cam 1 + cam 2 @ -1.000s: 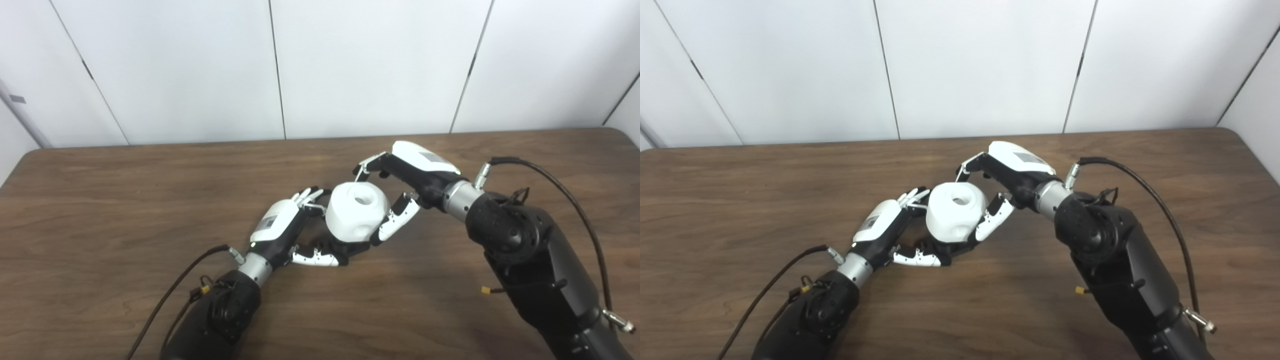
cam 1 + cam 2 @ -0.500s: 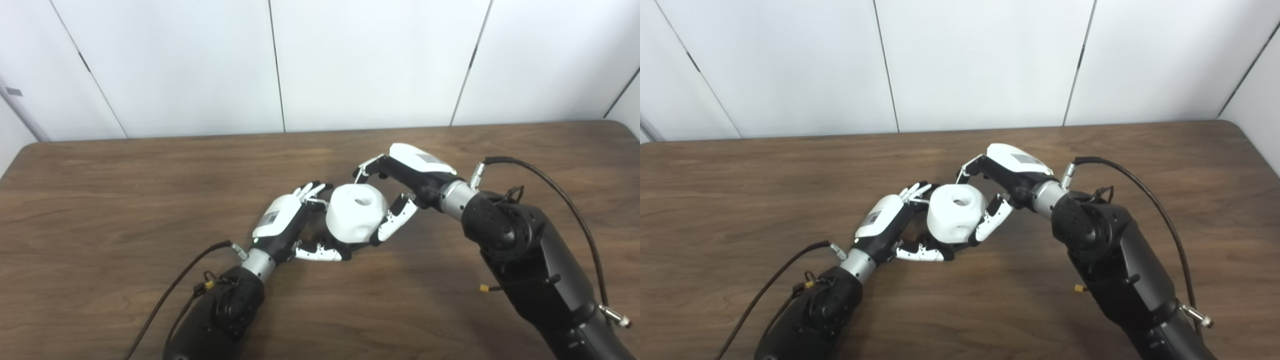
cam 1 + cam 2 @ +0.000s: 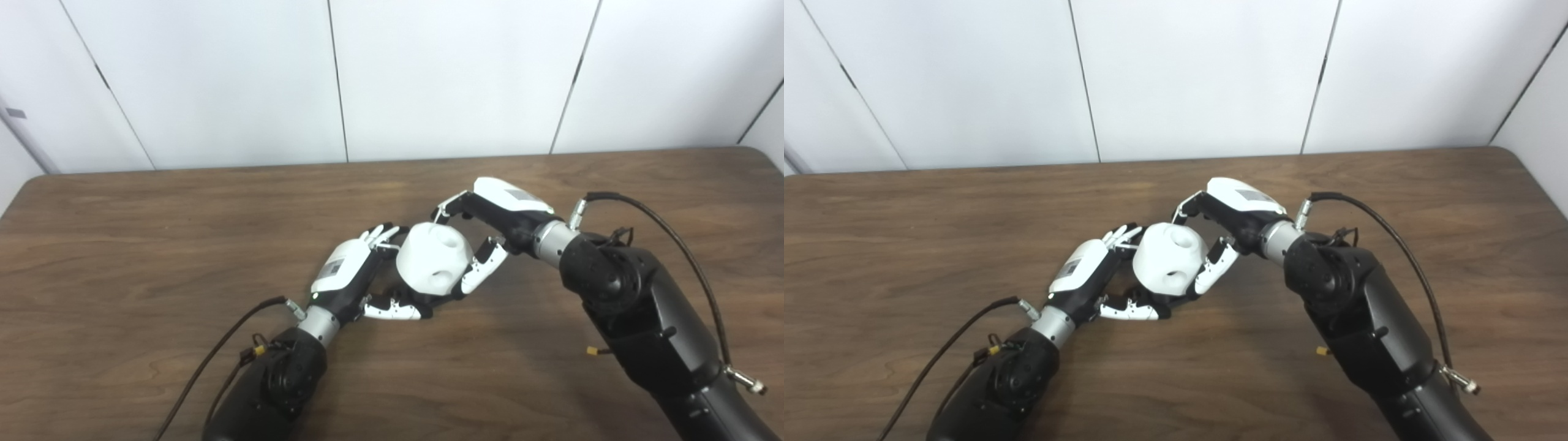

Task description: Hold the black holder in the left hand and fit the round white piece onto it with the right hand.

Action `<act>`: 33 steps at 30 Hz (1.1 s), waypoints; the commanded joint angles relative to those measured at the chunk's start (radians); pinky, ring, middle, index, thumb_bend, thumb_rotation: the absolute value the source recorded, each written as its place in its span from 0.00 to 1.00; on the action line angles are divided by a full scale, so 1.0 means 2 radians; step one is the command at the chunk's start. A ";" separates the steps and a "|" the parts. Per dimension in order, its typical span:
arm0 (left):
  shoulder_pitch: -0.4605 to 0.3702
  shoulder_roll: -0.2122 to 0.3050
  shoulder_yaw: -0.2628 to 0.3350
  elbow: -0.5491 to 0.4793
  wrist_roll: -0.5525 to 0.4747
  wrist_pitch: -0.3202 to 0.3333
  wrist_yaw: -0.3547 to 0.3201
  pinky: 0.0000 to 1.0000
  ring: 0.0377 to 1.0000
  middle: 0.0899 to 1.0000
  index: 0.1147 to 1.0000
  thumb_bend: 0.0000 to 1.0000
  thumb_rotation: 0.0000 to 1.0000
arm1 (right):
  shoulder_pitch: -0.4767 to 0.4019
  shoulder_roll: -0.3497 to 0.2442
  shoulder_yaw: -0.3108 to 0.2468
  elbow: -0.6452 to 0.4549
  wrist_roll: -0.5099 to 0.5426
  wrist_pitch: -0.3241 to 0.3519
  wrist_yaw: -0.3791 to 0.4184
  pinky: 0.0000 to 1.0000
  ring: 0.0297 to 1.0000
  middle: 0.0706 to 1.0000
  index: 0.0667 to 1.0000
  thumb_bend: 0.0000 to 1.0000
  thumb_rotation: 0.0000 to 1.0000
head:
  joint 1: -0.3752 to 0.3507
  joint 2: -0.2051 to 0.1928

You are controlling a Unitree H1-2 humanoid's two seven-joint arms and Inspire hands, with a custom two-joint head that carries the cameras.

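Round white piece [image 3: 433,264] sits at table [image 3: 122,257] centre, gripped by right hand [image 3: 490,236], fingers far, thumb near. Left hand [image 3: 358,278] closes around the mostly hidden black holder [image 3: 409,300] beneath. Piece appears rigid, smooth, likely light; grip across its widest part.

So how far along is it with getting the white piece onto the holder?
Done: both parts are picked up. The left hand grips the black holder, mostly hidden under the round white piece, which the right hand clasps. In hand: the piece sits tilted over the holder. Left: whether it is fully seated cannot be seen, then letting go.
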 commanded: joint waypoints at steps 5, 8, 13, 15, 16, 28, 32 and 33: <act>0.030 -0.016 -0.035 0.015 0.004 0.009 -0.037 1.00 1.00 0.93 0.42 0.52 0.06 | -0.030 0.001 0.007 0.008 -0.013 -0.009 -0.017 0.84 0.84 0.79 0.44 0.52 0.14 | 0.001 0.003; 0.029 -0.017 -0.036 0.017 0.004 0.009 -0.037 1.00 1.00 0.93 0.42 0.52 0.06 | -0.033 0.001 0.009 0.009 -0.012 -0.007 -0.014 0.85 0.84 0.79 0.44 0.52 0.14 | 0.002 0.003; 0.027 -0.018 -0.037 0.018 0.005 0.011 -0.037 1.00 1.00 0.93 0.42 0.52 0.06 | -0.037 0.001 0.009 0.004 -0.009 -0.007 -0.012 0.85 0.83 0.78 0.44 0.52 0.14 | 0.004 0.003; 0.027 -0.018 -0.038 0.020 0.005 0.011 -0.037 1.00 1.00 0.93 0.42 0.52 0.06 | -0.042 -0.001 0.009 -0.001 -0.009 -0.008 -0.009 0.84 0.83 0.78 0.45 0.52 0.13 | 0.004 0.003; 0.026 -0.018 -0.038 0.020 0.005 0.011 -0.037 1.00 1.00 0.93 0.42 0.52 0.06 | -0.045 -0.002 0.011 -0.004 -0.010 -0.009 -0.008 0.84 0.83 0.78 0.45 0.52 0.13 | 0.004 0.003; 0.023 -0.020 -0.042 0.024 0.009 0.014 -0.036 1.00 1.00 0.92 0.42 0.52 0.06 | -0.076 -0.017 0.036 -0.026 -0.029 -0.020 0.033 0.78 0.83 0.78 0.45 0.52 0.13 | 0.004 0.007; 0.022 -0.021 -0.042 0.026 0.006 0.014 -0.035 1.00 1.00 0.92 0.42 0.52 0.06 | -0.082 -0.017 0.035 -0.025 -0.031 -0.025 0.036 0.79 0.83 0.78 0.45 0.52 0.13 | 0.004 0.006; 0.022 -0.021 -0.042 0.027 0.006 0.014 -0.035 1.00 1.00 0.92 0.42 0.52 0.06 | -0.084 -0.017 0.035 -0.025 -0.032 -0.024 0.037 0.79 0.83 0.78 0.45 0.52 0.13 | 0.004 0.007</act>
